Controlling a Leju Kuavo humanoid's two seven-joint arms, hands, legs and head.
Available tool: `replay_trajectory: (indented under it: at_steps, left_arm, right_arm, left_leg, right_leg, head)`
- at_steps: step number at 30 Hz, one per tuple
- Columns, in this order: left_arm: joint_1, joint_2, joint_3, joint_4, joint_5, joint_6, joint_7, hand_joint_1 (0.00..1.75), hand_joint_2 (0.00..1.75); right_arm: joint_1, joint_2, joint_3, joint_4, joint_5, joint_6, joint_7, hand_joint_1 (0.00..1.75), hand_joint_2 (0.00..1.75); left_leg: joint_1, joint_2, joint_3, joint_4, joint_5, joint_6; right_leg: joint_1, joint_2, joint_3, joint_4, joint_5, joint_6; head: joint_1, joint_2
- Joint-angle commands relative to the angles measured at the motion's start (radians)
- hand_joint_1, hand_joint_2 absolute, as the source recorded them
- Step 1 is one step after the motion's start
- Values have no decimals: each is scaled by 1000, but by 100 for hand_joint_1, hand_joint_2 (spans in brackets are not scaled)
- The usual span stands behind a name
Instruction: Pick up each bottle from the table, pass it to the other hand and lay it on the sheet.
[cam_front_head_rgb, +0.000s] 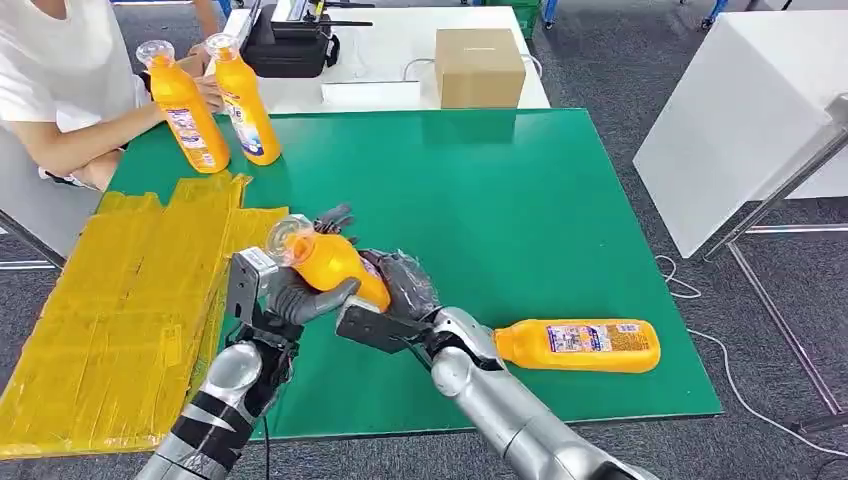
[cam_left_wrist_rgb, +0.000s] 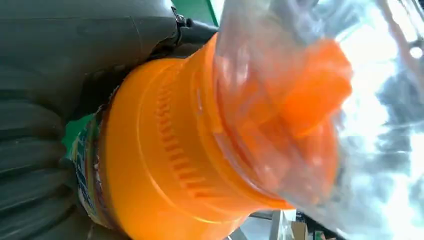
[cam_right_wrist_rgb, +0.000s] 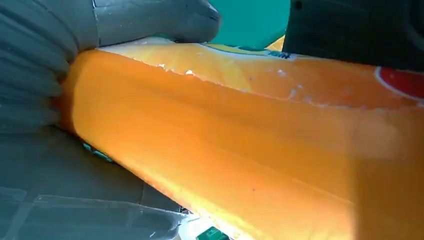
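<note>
1. The held bottle (cam_front_head_rgb: 325, 258) sat above the green desk (cam_front_head_rgb: 520, 210), gripped by both the left hand (cam_front_head_rgb: 300, 295) and right hand (cam_front_head_rgb: 395, 290), evidently for the handover
2. The yellow sheet (cam_front_head_rgb: 120, 310) lay just left, ready to receive it

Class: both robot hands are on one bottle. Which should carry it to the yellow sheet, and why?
Left. The left robot hand already grips the bottle near its cap and is nearer the sheet, on the robot's left; the right robot hand is farther.

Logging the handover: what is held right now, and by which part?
The orange bottle: left hand around its neck end, right hand around its body.
</note>
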Motion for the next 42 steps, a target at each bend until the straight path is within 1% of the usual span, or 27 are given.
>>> replay_trajectory:
  at_steps: [1,3,4,5,7,8,9,10,11,12,13,14,17,18,20,24,26,27,29,30,31,32,33,39,40,41,42]
  left_arm:
    - [-71,-32,-17,42,15,5,-1,175,175]
    - [-66,-29,-13,34,16,13,-3,175,175]
    - [-63,-28,-11,30,17,17,-4,175,175]
    - [-60,-26,-7,25,16,22,-5,175,175]
    - [-57,-24,-1,18,15,33,-8,175,175]
    - [-55,-22,1,15,15,35,-8,175,175]
    - [-53,-21,10,8,11,54,-11,175,175]
    - [-51,-17,14,0,8,62,-12,175,175]
    - [-51,-17,14,0,8,62,-12,175,175]
    - [-52,-14,18,-6,-11,87,-17,175,175]
    - [-52,-11,19,-10,-41,121,-27,175,175]
    - [-54,-9,20,-12,-41,121,-27,175,175]
    - [-52,-5,54,-41,-264,392,-69,175,175]
    - [-58,1,71,-39,-377,515,-75,175,175]
    - [-67,19,97,-44,-406,544,-75,175,175]
    - [-68,20,100,-43,-406,541,-74,175,175]
    - [-85,40,124,-16,-617,705,-54,175,175]
    - [-90,50,162,-14,-720,722,-26,175,175]
    - [-97,50,273,-15,-972,722,9,175,175]
    - [-96,22,372,-44,-1161,722,-12,175,175]
    - [-93,7,422,-71,-1256,722,-13,175,175]
    - [-95,-1,476,-105,-1435,722,-17,175,175]
    - [-109,59,435,-70,-1577,722,81,175,175]
    - [-109,59,435,-70,-1577,722,81,175,175]
    - [-117,79,408,-27,-1630,722,133,175,175]
    - [-146,124,352,49,-1644,722,200,175,175]
    - [-229,266,111,245,-1644,716,411,175,175]
  right_arm:
    - [17,6,107,79,26,-13,-4,175,175]
    - [24,3,93,64,18,-20,-1,175,175]
    - [28,0,84,54,11,-23,-2,175,175]
    - [35,-4,73,40,4,-27,-3,175,175]
    - [45,-9,55,14,-4,-39,-1,175,175]
    - [50,-11,49,2,-6,-47,-2,175,175]
    - [64,-13,27,-29,-20,-72,-12,0,175]
    - [72,-24,22,-64,-25,-69,-10,0,175]
    - [72,-24,22,-64,-25,-69,-10,0,175]
    - [85,-31,6,-105,-34,-76,-6,0,175]
    - [94,-34,-7,-131,-43,-85,-7,0,175]
    - [96,-40,-8,-145,-42,-84,-7,0,175]
    - [140,-66,-79,-266,-52,-149,42,0,175]
    - [161,-62,-125,-308,-108,-143,46,0,175]
    - [179,-84,-157,-363,-140,-130,39,0,175]
    - [184,-85,-158,-368,-141,-127,39,0,175]
    - [217,-91,-191,-436,-187,-140,-5,0,175]
    - [234,-106,-202,-482,-201,-135,-14,0,175]
    - [273,-131,-235,-573,-205,-142,-23,0,175]
    - [289,-140,-254,-610,-208,-145,-27,0,175]
    - [291,-142,-258,-620,-213,-144,-32,0,175]
    - [299,-147,-273,-645,-222,-146,-41,0,175]
    - [307,-152,-288,-669,-232,-151,-51,0,175]
    - [307,-152,-288,-669,-232,-151,-51,0,175]
    - [309,-148,-289,-666,-232,-160,-58,0,175]
    - [311,-149,-292,-669,-230,-168,-62,0,175]
    - [322,-156,-302,-691,-230,-176,-65,0,175]
  left_leg:
    - [2,-2,4,-1,-1,-2]
    - [1,-3,2,0,-1,-1]
    - [2,-3,5,-1,-2,-2]
    - [1,-2,2,0,-1,-1]
    - [2,-3,5,-1,-2,-2]
    - [1,-2,2,0,-1,-1]
    - [1,-2,3,0,-1,-1]
    - [1,-3,4,0,-2,-2]
    - [1,-2,1,0,-1,-1]
    - [1,-3,3,0,-2,-2]
    - [1,-2,0,0,0,-1]
    - [1,-3,3,0,-2,-2]
    - [1,-3,2,0,-1,-2]
    - [1,-2,2,0,-1,-1]
    - [1,-3,1,1,-1,-2]
    - [1,-2,2,0,-1,-2]
    - [1,-1,4,0,-2,-2]
    - [1,-1,0,0,0,-1]
    - [0,-1,1,0,-1,-1]
    - [0,-1,1,0,-1,-1]
    - [1,-1,3,0,-2,-2]
    - [0,-1,2,0,-1,-1]
    - [1,0,1,2,-2,-2]
    - [1,1,1,0,-1,-1]
    - [1,1,2,1,-2,-2]
    - [1,0,4,0,-2,-2]
    - [1,-2,2,0,-1,-2]
  right_leg:
    - [2,-4,5,-1,-2,-1]
    - [1,-4,3,-1,-1,-1]
    - [2,-4,6,-1,-2,-1]
    - [1,-3,3,-1,-1,-1]
    - [2,-5,6,-1,-2,-1]
    - [1,-3,3,-1,-1,0]
    - [1,-4,4,-1,-2,-1]
    - [2,-4,6,-1,-3,-1]
    - [1,-3,2,-1,-1,0]
    - [1,-4,4,0,-2,-1]
    - [1,-3,1,0,-1,0]
    - [1,-4,4,0,-2,-1]
    - [1,-4,3,0,-2,-1]
    - [1,-4,3,0,-2,-1]
    - [1,-4,2,1,-2,-1]
    - [1,-3,3,0,-2,-1]
    - [1,-2,5,0,-2,-1]
    - [1,-2,1,0,-1,0]
    - [0,-2,1,0,-1,-1]
    - [1,-2,2,0,-1,-1]
    - [1,-3,4,0,-2,-1]
    - [1,-2,2,0,-2,-1]
    - [1,-1,1,1,-2,-1]
    - [1,0,1,0,-1,-1]
    - [1,-1,2,0,-1,-1]
    - [1,-2,4,0,-2,-1]
    - [1,-3,3,0,-1,-1]
  head:
    - [0,0]
    - [0,0]
    - [0,0]
    - [0,0]
    - [0,0]
    - [0,0]
    - [0,0]
    - [0,0]
    - [0,0]
    - [0,0]
    - [0,0]
    - [0,0]
    - [1,0]
    - [0,0]
    - [1,0]
    - [0,0]
    - [1,0]
    - [0,0]
    - [0,0]
    - [1,0]
    - [0,0]
    - [0,0]
    - [0,0]
    - [0,0]
    - [0,0]
    - [0,0]
    - [0,0]
